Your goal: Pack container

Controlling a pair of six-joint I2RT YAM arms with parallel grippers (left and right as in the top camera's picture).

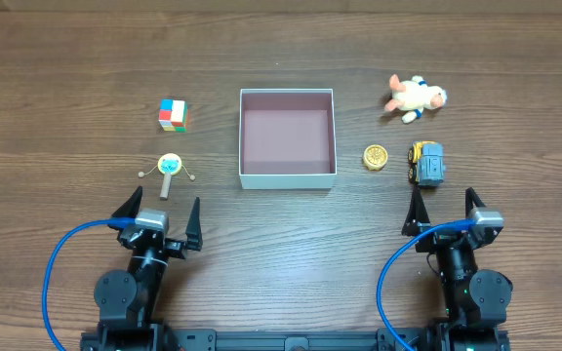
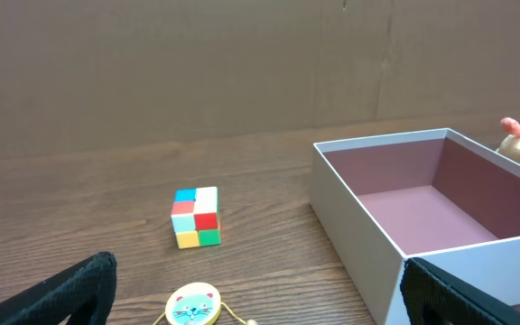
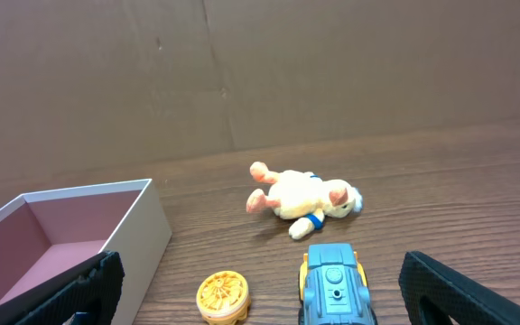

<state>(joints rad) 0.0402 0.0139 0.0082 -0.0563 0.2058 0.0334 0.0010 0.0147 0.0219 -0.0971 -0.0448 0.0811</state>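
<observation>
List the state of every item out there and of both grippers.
container: upright, open-top, empty.
colour cube: colours mixed, outside the container.
cat-face toy: lying flat, face up, not gripped.
plush toy: lying on its side.
yellow disc: lying flat.
toy vehicle: not packed, not gripped.
left gripper: open, empty.
right gripper: open, empty.

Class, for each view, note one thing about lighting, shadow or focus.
Overhead: even, soft light, no glare on the container. Left wrist: the cube is sharp, the near fingers dark and soft. Right wrist: the plush toy casts a faint shadow.
</observation>
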